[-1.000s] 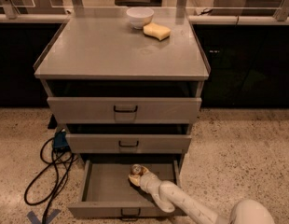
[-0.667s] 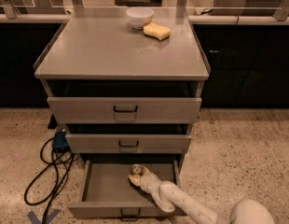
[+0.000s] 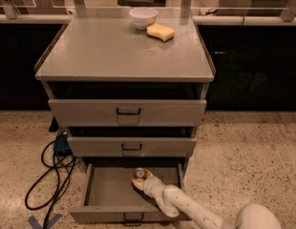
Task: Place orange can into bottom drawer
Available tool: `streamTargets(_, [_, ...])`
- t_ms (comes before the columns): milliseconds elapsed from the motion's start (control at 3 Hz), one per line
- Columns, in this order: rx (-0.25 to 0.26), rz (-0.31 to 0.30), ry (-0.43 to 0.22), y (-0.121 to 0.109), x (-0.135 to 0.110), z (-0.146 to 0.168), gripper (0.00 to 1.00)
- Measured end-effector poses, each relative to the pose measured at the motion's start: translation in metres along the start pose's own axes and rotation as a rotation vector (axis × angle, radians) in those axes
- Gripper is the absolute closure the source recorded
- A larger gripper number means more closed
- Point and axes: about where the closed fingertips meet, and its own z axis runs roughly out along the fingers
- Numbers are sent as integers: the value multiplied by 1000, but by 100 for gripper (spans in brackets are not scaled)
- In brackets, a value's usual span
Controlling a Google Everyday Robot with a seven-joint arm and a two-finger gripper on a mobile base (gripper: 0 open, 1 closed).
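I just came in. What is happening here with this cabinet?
The robot's arm reaches down into the open bottom drawer. Its gripper is at the orange can, which is inside the drawer, toward the back. The can is not being held. A white bowl and a yellow sponge sit on the cabinet top, away from the arm.

Cabinet top (image 3: 114,51) and bottom drawer (image 3: 110,191): grey painted metal, smooth, faint sheen. Orange can (image 3: 140,173): shiny silver metal top. Gripper (image 3: 141,180), down inside the bottom drawer at the can: smooth pale plastic shell. Bowl (image 3: 143,17) was glossy white; sponge (image 3: 160,31) was matt and porous; floor (image 3: 243,151) was speckled stone.
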Motion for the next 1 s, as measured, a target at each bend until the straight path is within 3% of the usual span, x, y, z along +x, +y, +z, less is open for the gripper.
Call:
streamTargets(333, [0, 0, 0, 0, 0, 0, 11])
streamTargets(667, [0, 0, 0, 0, 0, 0, 0])
streamTargets(1000, [0, 0, 0, 0, 0, 0, 0])
